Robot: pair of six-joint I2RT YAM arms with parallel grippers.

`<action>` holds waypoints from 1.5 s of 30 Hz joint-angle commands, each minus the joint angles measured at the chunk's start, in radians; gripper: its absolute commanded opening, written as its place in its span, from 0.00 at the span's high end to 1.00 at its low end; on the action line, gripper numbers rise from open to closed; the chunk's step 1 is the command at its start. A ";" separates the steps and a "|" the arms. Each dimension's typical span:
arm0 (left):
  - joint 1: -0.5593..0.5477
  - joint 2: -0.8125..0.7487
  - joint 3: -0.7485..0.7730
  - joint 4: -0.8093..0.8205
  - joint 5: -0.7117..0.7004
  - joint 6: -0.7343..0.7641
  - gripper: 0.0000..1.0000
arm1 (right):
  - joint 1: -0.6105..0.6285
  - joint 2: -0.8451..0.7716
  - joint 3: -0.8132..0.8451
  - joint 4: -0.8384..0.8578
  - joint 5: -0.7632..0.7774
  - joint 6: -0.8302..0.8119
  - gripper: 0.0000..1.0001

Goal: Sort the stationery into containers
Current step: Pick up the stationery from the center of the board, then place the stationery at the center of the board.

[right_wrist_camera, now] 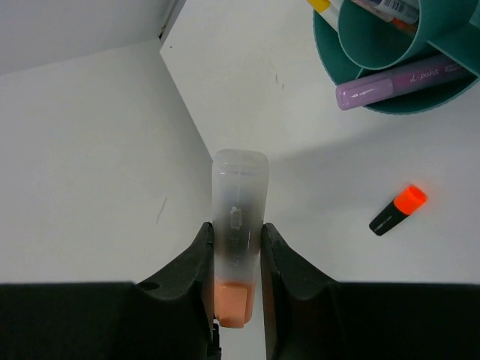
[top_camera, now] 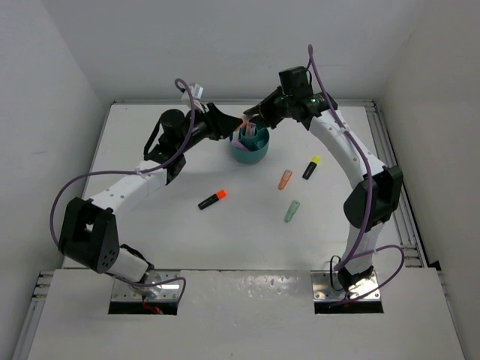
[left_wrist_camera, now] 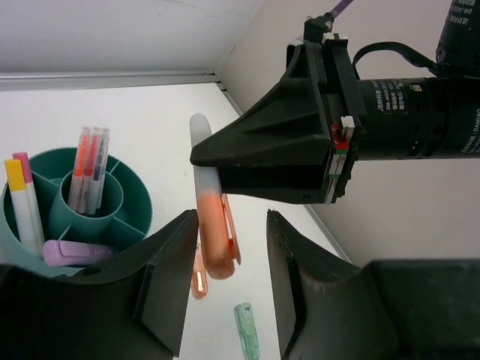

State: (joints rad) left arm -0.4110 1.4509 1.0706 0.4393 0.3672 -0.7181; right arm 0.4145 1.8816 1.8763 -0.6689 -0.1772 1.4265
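My right gripper (right_wrist_camera: 238,231) is shut on a stubby clear marker (right_wrist_camera: 239,195) with an orange cap. It holds it in the air roughly over the teal cup (top_camera: 250,152). In the left wrist view this marker (left_wrist_camera: 211,225) hangs between my left gripper's (left_wrist_camera: 231,225) open jaws, with a gap on the right side. The right gripper (left_wrist_camera: 285,154) is above it. The cup (left_wrist_camera: 135,202) holds thin pens (left_wrist_camera: 90,169) in its centre tube, a yellow and a pink pen (left_wrist_camera: 22,199) and a lilac marker (left_wrist_camera: 75,253) in its ring.
On the table lie a black-orange marker (top_camera: 212,199), an orange marker (top_camera: 285,178), a black-yellow marker (top_camera: 311,166) and a green marker (top_camera: 292,211). White walls close the back and both sides. A metal rail (top_camera: 397,187) runs along the right edge.
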 commanded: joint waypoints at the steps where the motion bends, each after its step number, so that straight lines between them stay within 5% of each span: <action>1: -0.017 0.008 0.061 0.015 -0.013 0.011 0.53 | -0.005 -0.053 0.015 0.002 -0.016 0.040 1.00; 16: -0.015 0.035 0.078 -0.034 0.009 0.020 0.55 | -0.013 -0.038 0.035 0.014 -0.024 0.046 1.00; 24: -0.003 0.069 0.101 -0.042 0.030 0.008 0.68 | -0.011 -0.048 0.014 0.032 -0.041 0.046 1.00; 28: 0.003 0.089 0.127 -0.059 0.045 0.002 0.93 | -0.011 -0.056 -0.011 0.049 -0.056 0.043 1.00; 31: 0.029 0.092 0.144 -0.091 0.055 -0.004 1.00 | -0.014 -0.068 -0.035 0.068 -0.067 -0.007 0.62; 32: 0.038 0.092 0.161 -0.105 0.073 0.006 1.00 | -0.028 -0.081 -0.046 0.089 -0.076 -0.024 0.38; 34: 0.078 0.094 0.183 -0.169 0.134 0.060 1.00 | -0.046 -0.102 -0.091 0.121 -0.105 -0.104 0.18; 40: 0.207 0.178 0.385 -0.578 0.522 0.461 1.00 | -0.202 -0.223 -0.281 0.130 -0.162 -0.331 0.06; 45: 0.251 0.398 0.782 -1.231 0.582 0.974 1.00 | -0.299 -0.314 -0.422 0.140 -0.186 -0.484 0.11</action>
State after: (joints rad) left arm -0.1692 1.7470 1.6855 -0.3500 0.8249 -0.1608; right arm 0.1432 1.6325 1.4956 -0.5617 -0.3218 1.0939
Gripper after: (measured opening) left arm 0.299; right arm 0.907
